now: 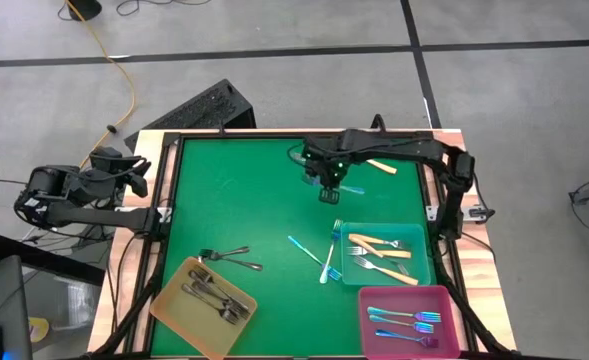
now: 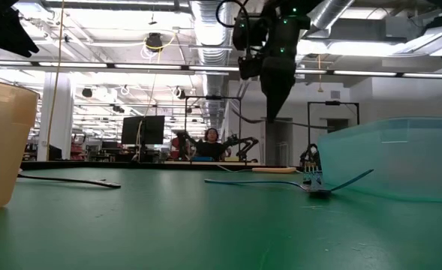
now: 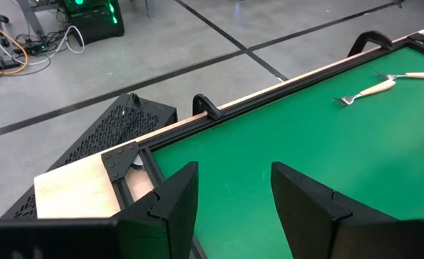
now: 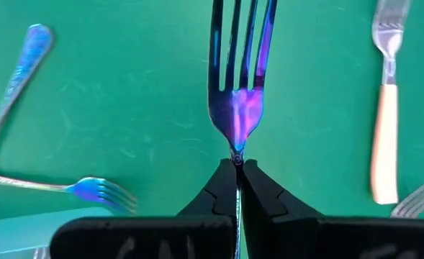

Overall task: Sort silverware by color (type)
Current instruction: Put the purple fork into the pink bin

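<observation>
With the right claw (image 4: 237,167) clamped on the iridescent blue-purple fork (image 4: 239,86) above the far desk (image 1: 244,190), carry level to the near-right pink tray (image 1: 374,322) before releasing; left claw (image 3: 233,188) idle, half open.

Green-topped bench (image 1: 244,200): yellow square tray (image 1: 169,310) at front-left corner holding dark-grey metal forks (image 1: 214,297); teal square tray (image 1: 426,275) near right edge; pink square tray (image 1: 374,335) at front-right corner.

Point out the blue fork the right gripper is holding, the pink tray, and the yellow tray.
blue fork (image 4: 238,108): right wrist view, neck below the tines.
pink tray (image 1: 362,301): high view, left rim.
yellow tray (image 1: 173,284): high view, bare floor near left corner.
</observation>
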Available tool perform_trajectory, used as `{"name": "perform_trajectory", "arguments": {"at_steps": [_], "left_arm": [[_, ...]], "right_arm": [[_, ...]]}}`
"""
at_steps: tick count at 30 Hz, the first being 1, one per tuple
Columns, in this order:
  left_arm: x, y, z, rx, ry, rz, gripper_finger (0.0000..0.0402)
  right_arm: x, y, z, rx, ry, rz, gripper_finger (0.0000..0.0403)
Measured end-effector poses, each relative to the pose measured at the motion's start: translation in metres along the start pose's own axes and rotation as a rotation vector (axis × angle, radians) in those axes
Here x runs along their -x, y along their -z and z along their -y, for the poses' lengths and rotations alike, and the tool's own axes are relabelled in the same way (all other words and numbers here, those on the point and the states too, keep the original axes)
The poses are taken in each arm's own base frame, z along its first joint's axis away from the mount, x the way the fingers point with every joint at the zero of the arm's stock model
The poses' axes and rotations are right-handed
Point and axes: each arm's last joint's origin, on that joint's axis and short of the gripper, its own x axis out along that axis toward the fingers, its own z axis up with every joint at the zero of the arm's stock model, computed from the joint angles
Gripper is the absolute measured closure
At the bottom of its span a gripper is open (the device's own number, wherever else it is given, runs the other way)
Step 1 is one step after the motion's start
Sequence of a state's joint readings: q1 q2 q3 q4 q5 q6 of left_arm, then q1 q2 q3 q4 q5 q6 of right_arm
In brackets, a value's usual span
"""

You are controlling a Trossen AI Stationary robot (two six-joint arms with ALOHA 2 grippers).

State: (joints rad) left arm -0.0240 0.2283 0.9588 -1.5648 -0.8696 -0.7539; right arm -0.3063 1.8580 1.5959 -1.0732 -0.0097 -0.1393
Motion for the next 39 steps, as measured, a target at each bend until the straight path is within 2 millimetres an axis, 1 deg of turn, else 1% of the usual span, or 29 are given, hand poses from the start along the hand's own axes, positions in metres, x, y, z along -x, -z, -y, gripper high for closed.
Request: {"name": "perform_trajectory", "arguments": {"at_steps": [7, 11, 15, 19, 21, 29, 33, 39], "left_arm": [[0.0, 0.0, 0.0, 0.0, 0.0, 0.0, 0.0243], [0.0, 0.0, 0.0, 0.0, 0.0, 0.0, 0.0243], [0.0, 0.0, 0.0, 0.001, -0.001, 0.0, 0.0243], [0.0, 0.0, 0.0, 0.002, 0.001, -0.002, 0.0243], [0.0, 0.0, 0.0, 0.003, 0.005, -0.005, 0.0243], [0.0, 0.0, 0.0, 0.024, 0.009, -0.011, 0.0243], [0.0, 0.0, 0.0, 0.045, 0.01, -0.012, 0.0243], [0.0, 0.0, 0.0, 0.075, 0.013, -0.014, 0.0243]], "right_arm": [[0.0, -0.001, -0.03, 0.053, -0.066, -0.009, 0.0381], [0.006, 0.001, -0.047, 0.079, -0.077, -0.015, 0.0381], [0.018, 0.005, -0.063, 0.099, -0.086, 0.002, 0.0381], [0.037, 0.012, -0.075, 0.095, -0.094, 0.035, 0.0381], [0.048, 0.016, -0.079, 0.084, -0.098, 0.057, 0.0381], [0.081, 0.036, -0.103, 0.049, -0.119, 0.085, 0.0381], [0.092, 0.05, -0.12, 0.053, -0.113, 0.056, 0.0381], [0.105, 0.072, -0.155, 0.082, -0.115, 0.03, 0.0377]]}}
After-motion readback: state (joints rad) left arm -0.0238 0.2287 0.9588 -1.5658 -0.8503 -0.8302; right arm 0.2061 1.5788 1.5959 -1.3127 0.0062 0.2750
